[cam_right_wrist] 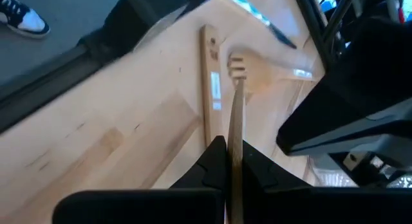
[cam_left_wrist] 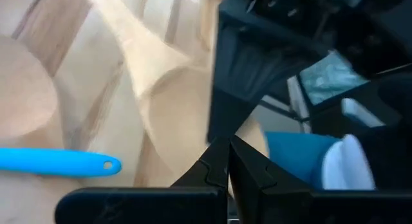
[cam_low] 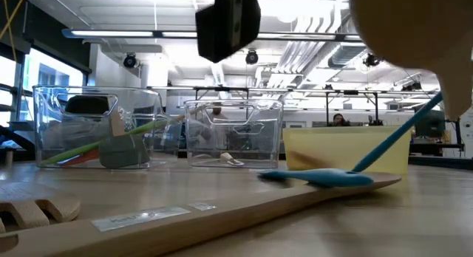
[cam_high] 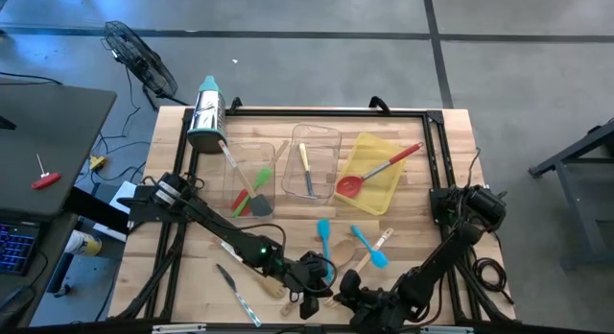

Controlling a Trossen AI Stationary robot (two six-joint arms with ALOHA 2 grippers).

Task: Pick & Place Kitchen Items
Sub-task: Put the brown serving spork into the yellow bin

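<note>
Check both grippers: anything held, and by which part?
Right gripper is shut on a wooden fork, held by its head, handle pointing away. Left gripper is shut with nothing between its jaws.

Bright, even light falls from overhead: long ceiling strip lights (cam_low: 185, 32) glow white in the low view and blow out near the top. The counter (cam_high: 422, 195) looks evenly lit from above, with only soft, short shadows under the arms. The floor around it has a cool bluish cast. At counter height, the nearest wooden handle (cam_low: 222, 213) is smeared out of focus, and a big pale blob at the upper right is pure blur. Both wrist views are soft, close surfaces mushy, dark gripper parts nearly featureless.
</note>
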